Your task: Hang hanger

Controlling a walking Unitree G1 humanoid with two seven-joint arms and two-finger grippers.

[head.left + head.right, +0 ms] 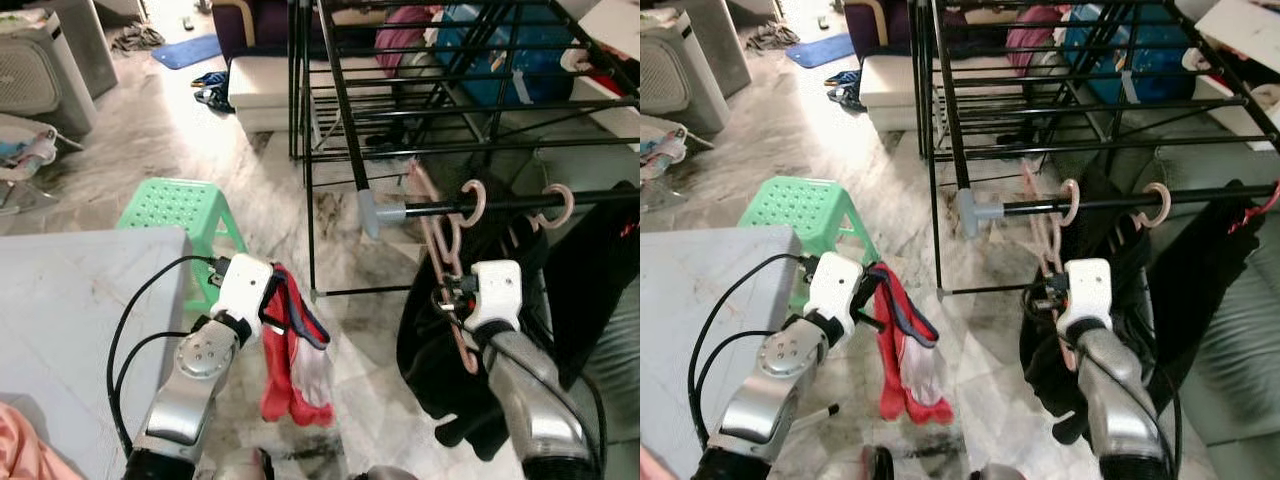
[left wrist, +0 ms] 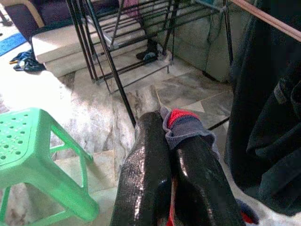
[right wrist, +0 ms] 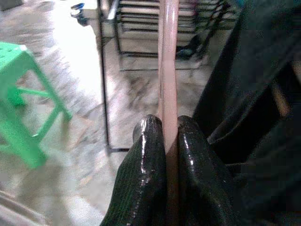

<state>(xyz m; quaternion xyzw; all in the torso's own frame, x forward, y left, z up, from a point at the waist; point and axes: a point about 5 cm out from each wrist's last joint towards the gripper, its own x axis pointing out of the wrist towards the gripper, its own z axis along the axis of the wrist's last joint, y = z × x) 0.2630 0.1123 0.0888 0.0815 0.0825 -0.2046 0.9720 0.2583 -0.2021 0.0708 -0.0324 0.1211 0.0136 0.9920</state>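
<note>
Now the right tool (image 1: 452, 300) pinches the pink hanger (image 1: 440, 232), whose hook, at twelve o'clock, could slip off the rail (image 1: 500, 205) if tugged.

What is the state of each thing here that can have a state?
Left gripper: shut on red cloth, which hangs down.
Right gripper: shut on pink hanger.
Pink hanger: hook over the rail, tilted.
Second hanger: hooked on the rail.
Black garment: hanging from the rail.
Green stool: upright on the floor.
</note>
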